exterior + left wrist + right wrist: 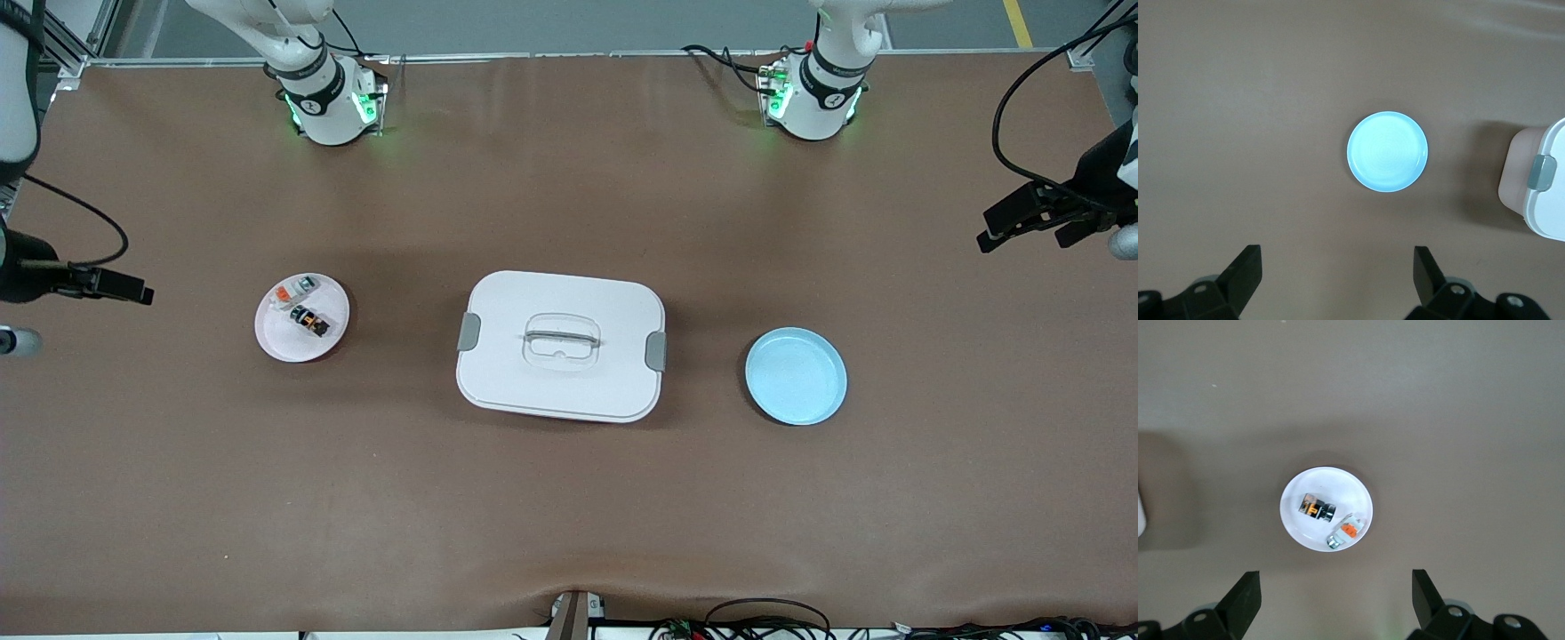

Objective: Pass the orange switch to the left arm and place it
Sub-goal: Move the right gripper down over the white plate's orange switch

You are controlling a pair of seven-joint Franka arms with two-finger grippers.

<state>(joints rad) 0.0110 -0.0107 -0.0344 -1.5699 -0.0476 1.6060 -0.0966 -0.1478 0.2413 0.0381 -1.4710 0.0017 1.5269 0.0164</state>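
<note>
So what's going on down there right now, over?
Left tool open, high over the table's left-arm end; right tool open at the right-arm end. Orange switch on pink plate, untouched. Box sits between it and blue plate.

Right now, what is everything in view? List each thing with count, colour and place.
orange switch: one, black with orange bands, on the pink plate.
pale piece: one, white-grey with orange patch, same plate, farther from the front camera.
pink plate: one, toward the right arm's end.
box: one, white, grey latches, table middle.
blue plate: one, bare, toward the left arm's end.
table: one, brown.
right gripper: fingers open, above the pink plate's end, moving.
left gripper: fingers open, above the blue plate's end, waiting.
</note>
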